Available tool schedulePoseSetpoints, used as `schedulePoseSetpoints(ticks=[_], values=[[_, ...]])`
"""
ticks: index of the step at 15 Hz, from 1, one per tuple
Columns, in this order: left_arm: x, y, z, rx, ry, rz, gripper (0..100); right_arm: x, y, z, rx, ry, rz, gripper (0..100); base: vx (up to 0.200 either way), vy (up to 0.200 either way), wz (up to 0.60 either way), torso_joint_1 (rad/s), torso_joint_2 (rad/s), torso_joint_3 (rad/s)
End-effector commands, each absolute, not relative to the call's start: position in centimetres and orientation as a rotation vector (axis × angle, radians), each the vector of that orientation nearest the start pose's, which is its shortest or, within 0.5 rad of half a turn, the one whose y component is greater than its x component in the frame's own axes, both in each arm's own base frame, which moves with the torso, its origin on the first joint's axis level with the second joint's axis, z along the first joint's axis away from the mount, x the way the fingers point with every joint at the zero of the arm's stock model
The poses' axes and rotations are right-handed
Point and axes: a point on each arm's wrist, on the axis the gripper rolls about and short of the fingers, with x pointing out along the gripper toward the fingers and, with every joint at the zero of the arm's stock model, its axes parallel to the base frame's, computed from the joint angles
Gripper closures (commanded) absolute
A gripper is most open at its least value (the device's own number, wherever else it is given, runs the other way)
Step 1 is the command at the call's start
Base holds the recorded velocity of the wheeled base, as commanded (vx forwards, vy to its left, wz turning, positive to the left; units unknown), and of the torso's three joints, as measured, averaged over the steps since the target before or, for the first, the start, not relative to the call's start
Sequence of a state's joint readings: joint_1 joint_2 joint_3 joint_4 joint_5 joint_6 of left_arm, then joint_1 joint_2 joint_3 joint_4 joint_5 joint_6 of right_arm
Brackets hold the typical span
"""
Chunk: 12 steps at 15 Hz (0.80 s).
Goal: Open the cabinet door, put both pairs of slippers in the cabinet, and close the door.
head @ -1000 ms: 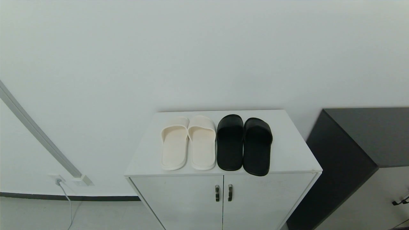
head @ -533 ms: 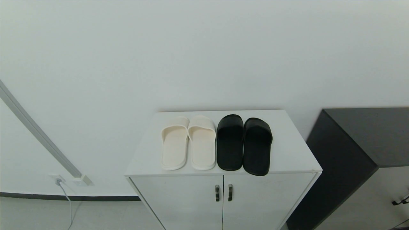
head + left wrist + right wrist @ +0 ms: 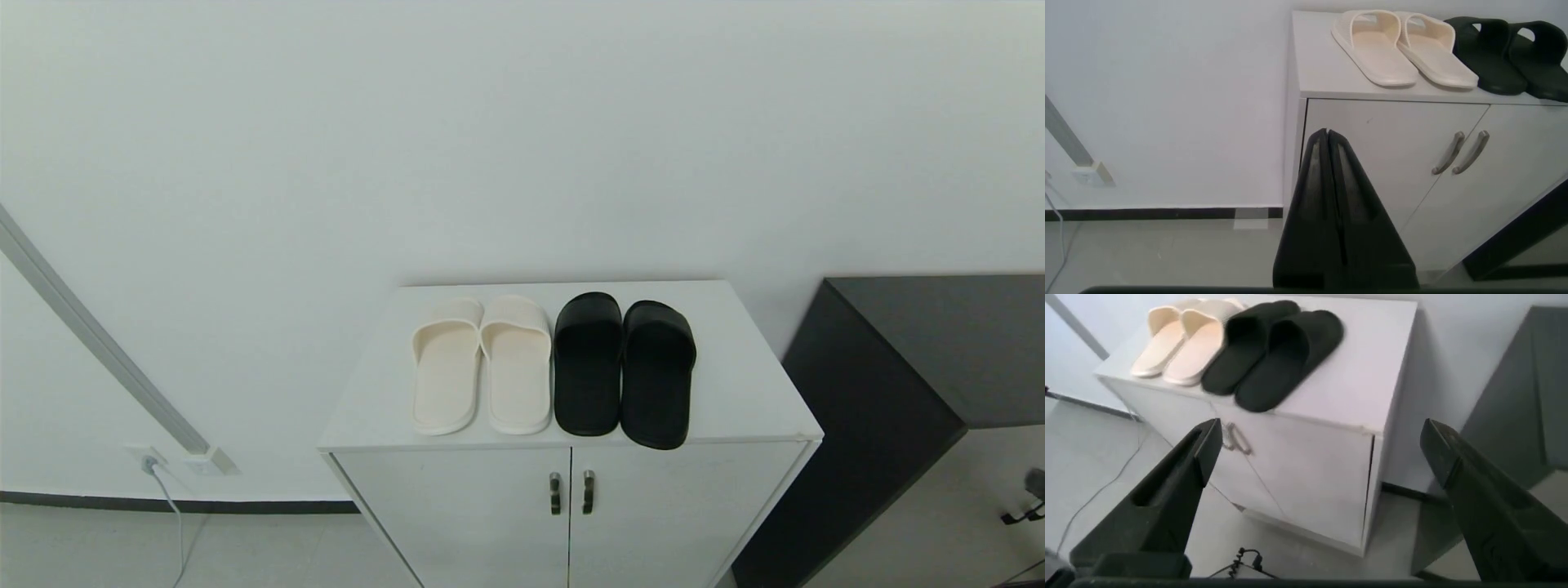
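Note:
A white cabinet [image 3: 751, 384] stands against the wall, both doors shut, with two metal handles [image 3: 571, 492] side by side at the middle. On its top lie a pair of white slippers [image 3: 482, 363] on the left and a pair of black slippers [image 3: 624, 371] on the right, touching. In the left wrist view my left gripper [image 3: 1328, 132] is shut and empty, low in front of the cabinet's left door [image 3: 1372, 163]. My right gripper [image 3: 1319, 437] is open wide with nothing in it, set back from the cabinet's right front corner, level with the handles [image 3: 1237, 439].
A dark grey cabinet [image 3: 898, 392] stands close on the white cabinet's right. On the wall at the lower left are a socket with a cable [image 3: 151, 465] and a slanted grey strip [image 3: 90, 335]. A black cable shows over the floor [image 3: 1167, 253] in front of the cabinet.
A small grey shape has come in at the right edge of the head view. The slippers and cabinet have not moved.

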State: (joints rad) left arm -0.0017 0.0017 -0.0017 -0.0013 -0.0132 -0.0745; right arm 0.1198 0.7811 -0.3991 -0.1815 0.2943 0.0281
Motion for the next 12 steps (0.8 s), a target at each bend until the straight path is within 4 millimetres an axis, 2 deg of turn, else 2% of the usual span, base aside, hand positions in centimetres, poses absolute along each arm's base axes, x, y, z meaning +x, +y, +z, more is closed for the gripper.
schedulePoseSetpoints(ticks=[1,4,8,12], values=[[-2.3,0.0,7.6,-0.075,0.001,-0.015,100,14.3,4.5,18.5,0.035,0.321,0.427,0,0.000,0.000,0.00,0.000,0.00,0.000],[-2.3,0.0,7.6,-0.075,0.001,-0.015,100,16.8,8.5,19.7,0.085,0.292,0.379,0,0.000,0.000,0.00,0.000,0.00,0.000],[-2.3,0.0,7.6,-0.075,0.001,-0.015,100,17.8,13.2,19.4,0.021,0.344,0.324,0,0.000,0.000,0.00,0.000,0.00,0.000],[-2.3,0.0,7.6,-0.075,0.001,-0.015,100,21.2,18.8,20.0,0.066,0.354,0.171,0,0.000,0.000,0.00,0.000,0.00,0.000]])
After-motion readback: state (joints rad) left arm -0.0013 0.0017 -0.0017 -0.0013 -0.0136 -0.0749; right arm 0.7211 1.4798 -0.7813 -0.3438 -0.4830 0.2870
